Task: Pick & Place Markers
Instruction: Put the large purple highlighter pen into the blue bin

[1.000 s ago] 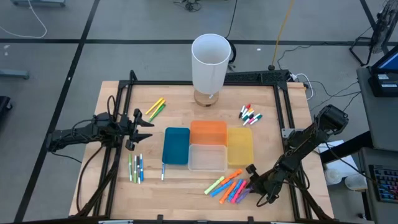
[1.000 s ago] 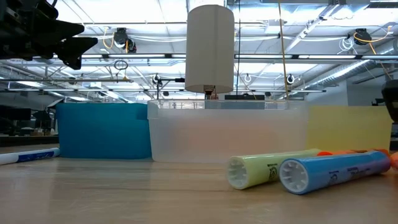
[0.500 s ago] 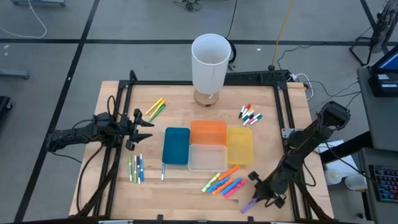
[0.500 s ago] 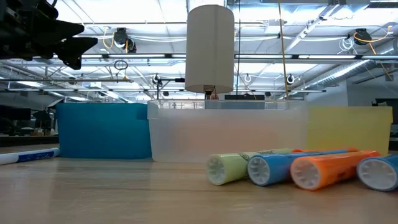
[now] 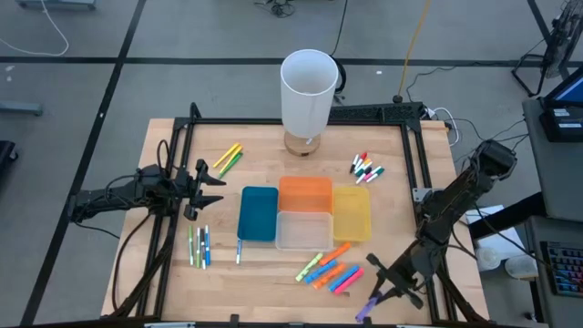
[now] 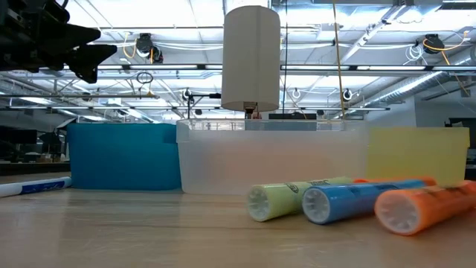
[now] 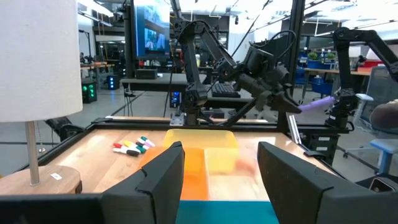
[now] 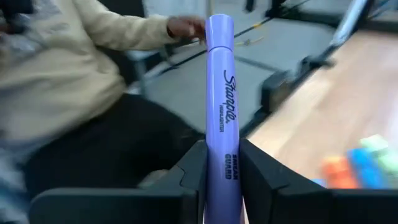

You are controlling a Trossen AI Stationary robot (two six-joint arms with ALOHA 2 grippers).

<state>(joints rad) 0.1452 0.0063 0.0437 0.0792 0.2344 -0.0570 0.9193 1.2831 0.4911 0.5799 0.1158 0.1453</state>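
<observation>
High view, looking straight down on a wooden table (image 5: 273, 273): I am the robot, and my right arm reaches in from the right side, bent at the elbow, its forearm slanting down toward the near right corner. My right gripper (image 5: 381, 293) hangs just inside the table's near edge, fingers closed on a purple highlighter (image 5: 366, 308) whose free end points out over the floor. In my right wrist view that highlighter (image 8: 222, 118) stands straight up between my two dark fingers (image 8: 194, 171), touching both, with a person in a light sleeve (image 8: 74, 56) blurred beyond it. The loose highlighters (image 5: 328, 266), green, blue, orange and pink, lie in a fanned cluster on the wood just in front of the clear bin (image 5: 304, 230), near my right gripper but apart from it. From the low view three of them show end-on: green (image 6: 290, 202), blue (image 6: 349, 202), orange (image 6: 420, 208). My left arm stretches in level from the left, and my left gripper (image 5: 208, 189) waits with fingers parted and nothing between them, beside the blue bin (image 5: 258, 213). More markers lie near it: slim pens (image 5: 199, 245) toward the near left, a yellow and green pair (image 5: 228, 158) farther back, and small white markers with coloured caps (image 5: 367, 168) at the far right.
</observation>
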